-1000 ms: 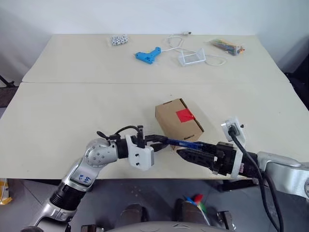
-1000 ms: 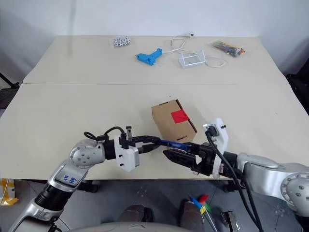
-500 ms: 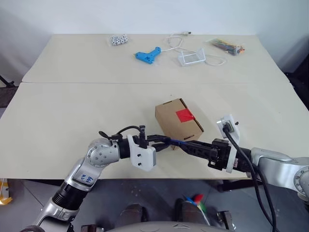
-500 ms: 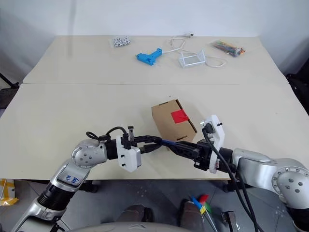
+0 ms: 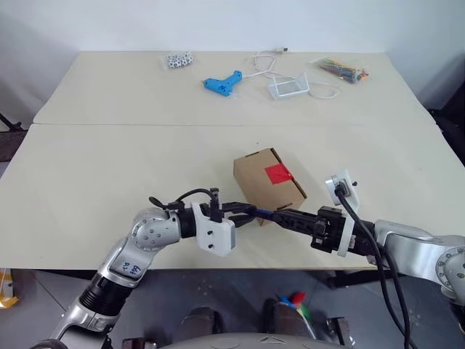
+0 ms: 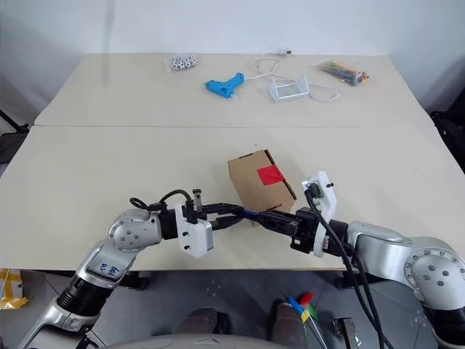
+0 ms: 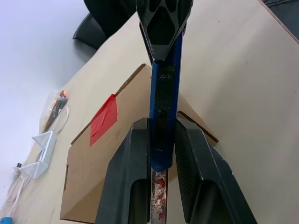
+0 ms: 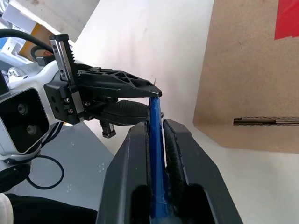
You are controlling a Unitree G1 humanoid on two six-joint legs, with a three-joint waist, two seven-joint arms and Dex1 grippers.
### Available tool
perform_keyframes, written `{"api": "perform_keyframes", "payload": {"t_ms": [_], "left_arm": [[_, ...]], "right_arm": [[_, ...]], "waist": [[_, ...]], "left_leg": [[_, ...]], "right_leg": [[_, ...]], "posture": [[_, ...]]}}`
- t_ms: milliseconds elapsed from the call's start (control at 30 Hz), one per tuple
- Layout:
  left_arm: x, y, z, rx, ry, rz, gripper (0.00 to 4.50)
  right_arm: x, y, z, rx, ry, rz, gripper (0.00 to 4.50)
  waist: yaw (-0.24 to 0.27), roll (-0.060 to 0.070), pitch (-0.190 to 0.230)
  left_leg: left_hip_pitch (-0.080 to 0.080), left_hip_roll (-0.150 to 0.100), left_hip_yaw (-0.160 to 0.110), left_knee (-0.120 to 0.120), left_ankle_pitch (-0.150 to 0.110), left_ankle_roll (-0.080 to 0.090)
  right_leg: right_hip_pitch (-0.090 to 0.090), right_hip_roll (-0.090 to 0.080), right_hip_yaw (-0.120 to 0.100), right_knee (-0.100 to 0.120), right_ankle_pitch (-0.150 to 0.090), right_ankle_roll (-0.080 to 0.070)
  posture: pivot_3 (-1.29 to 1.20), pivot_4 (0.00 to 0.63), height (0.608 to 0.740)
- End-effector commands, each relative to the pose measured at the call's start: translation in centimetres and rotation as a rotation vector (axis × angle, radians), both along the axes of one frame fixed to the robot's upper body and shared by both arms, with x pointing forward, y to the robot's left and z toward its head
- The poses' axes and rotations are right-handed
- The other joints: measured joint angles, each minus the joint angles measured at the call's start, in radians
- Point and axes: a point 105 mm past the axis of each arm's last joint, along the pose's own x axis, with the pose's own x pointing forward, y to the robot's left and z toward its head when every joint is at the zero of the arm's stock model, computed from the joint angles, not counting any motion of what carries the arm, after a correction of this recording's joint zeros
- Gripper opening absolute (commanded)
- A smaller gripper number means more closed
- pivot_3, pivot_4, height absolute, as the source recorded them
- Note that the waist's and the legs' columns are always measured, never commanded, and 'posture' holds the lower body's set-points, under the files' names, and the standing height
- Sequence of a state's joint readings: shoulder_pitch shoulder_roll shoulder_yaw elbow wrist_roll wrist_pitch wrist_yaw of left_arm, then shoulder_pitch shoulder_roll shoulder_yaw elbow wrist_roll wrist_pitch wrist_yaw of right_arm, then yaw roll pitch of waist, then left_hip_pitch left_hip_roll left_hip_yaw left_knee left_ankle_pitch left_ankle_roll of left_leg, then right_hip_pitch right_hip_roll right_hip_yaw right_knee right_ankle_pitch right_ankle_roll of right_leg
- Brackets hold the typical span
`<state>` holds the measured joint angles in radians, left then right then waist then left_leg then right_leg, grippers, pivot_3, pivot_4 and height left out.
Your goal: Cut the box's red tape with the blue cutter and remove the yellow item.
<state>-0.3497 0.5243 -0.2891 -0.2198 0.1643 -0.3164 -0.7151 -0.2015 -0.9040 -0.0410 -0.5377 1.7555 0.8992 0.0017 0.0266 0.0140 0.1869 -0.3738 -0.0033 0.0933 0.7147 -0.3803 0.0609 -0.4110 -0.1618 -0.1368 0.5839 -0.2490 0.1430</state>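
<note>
- Left eye view: blue cutter (image 5: pixel 270 214) spanning between both grippers, level, just in front of the box (image 5: pixel 269 184) near the table's (image 5: pixel 109 160) front edge. Left gripper (image 5: pixel 245 213) clamped on one end, right gripper (image 5: pixel 283 217) clamped on the other. Red tape (image 5: pixel 277 174) on the box's top face. Farther back: light-blue pistol-shaped tool (image 5: pixel 222 82), white cable (image 5: pixel 261 64), clear stand (image 5: pixel 288 87).
- Right eye view: same layout; box closed, standing on the table, both grippers meeting in front of it.
- Left wrist view: fingers (image 7: pixel 128 182) pressed against both sides of the cutter's dark-blue shaft; right gripper's black tips gripping the far end; box with red patch behind.
- Right wrist view: fingers (image 8: pixel 135 186) closed tight around the blue shaft; left gripper's fingers (image 8: pixel 122 112) grasping the other end; box corner beside.
</note>
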Motion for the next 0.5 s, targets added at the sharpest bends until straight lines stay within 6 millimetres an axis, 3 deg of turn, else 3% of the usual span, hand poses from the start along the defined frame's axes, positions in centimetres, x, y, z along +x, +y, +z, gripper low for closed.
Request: {"api": "perform_keyframes", "payload": {"t_ms": [33,167,200,267,300,400,500], "left_arm": [[0.4,0.3,1.0,-0.023,-0.021,0.021,0.42],[0.3,0.3,1.1,-0.033,-0.013,0.009,0.42],[0.1,0.3,1.1,-0.036,-0.011,0.000,1.13],[-0.4,0.5,1.1,-0.030,0.000,-0.018,1.66],[-1.1,1.4,0.8,-0.016,0.038,-0.031,1.97],[-1.9,4.2,0.5,0.017,0.100,-0.008,1.97],[-1.4,7.0,0.8,-0.018,0.200,0.093,1.97]], "right_arm": [[-0.8,0.4,0.0,0.012,0.016,0.054,0.14],[-0.9,0.2,0.1,0.020,0.026,0.070,0.14],[-1.0,0.2,0.2,0.021,0.026,0.079,0.14],[-1.3,0.1,0.6,0.032,0.018,0.107,0.14],[-1.9,-0.1,1.3,0.047,0.009,0.141,0.14],[-3.4,-1.0,2.6,0.072,-0.001,0.203,0.14],[-4.5,-2.3,3.3,0.070,0.010,0.220,0.14]], "waist": [[0.000,0.000,0.000],[0.000,0.000,0.000],[0.000,0.000,0.000],[0.000,0.000,0.000],[-0.001,0.000,0.000],[-0.004,0.001,0.001],[0.000,0.001,0.001]], "left_leg": [[0.000,0.000,0.000,0.000,0.000,0.000],[0.000,0.000,0.000,0.000,0.000,0.000],[0.000,0.000,0.000,0.000,0.000,0.000],[0.000,0.000,0.000,0.000,0.000,0.000],[0.000,0.000,0.000,0.000,0.000,0.000],[0.000,0.001,-0.001,-0.001,0.000,0.000],[0.000,0.001,-0.001,-0.001,-0.001,-0.001]], "right_leg": [[0.000,0.000,0.000,0.000,0.000,0.000],[0.000,0.000,0.000,0.000,0.000,0.000],[0.000,0.000,0.000,0.000,0.000,0.000],[0.000,0.000,0.000,0.000,0.000,0.000],[0.000,0.000,0.000,0.000,0.000,0.000],[-0.001,-0.001,0.000,0.000,0.000,0.000],[0.000,-0.001,0.000,0.000,0.000,0.000]], "posture": [[0.00,0.150,0.740],[0.00,0.150,0.740],[0.00,0.150,0.740],[0.00,0.150,0.740],[0.00,0.150,0.740],[0.00,0.150,0.740],[0.00,0.150,0.740]]}}
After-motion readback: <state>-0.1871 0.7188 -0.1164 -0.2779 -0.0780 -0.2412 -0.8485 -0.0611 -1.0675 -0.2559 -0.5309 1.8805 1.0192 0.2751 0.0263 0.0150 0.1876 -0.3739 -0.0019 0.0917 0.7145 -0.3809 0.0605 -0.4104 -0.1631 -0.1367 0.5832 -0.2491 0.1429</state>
